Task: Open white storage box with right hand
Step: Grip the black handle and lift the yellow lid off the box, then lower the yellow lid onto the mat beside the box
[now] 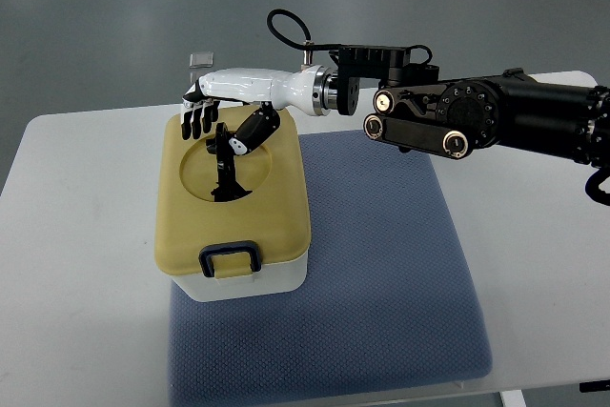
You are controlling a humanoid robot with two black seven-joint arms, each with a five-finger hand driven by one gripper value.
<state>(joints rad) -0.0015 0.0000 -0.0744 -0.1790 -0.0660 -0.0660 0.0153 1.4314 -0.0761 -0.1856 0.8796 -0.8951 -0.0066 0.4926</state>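
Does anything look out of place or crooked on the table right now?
Nothing stands out. The box sits upright on the blue mat, lid closed and level, latch down. The right hand hovers over the lid.

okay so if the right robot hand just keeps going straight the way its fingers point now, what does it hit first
The right robot hand points leftward and down over the far left of the yellow lid of the white storage box. It would probably meet that lid edge first, though depth is unclear.
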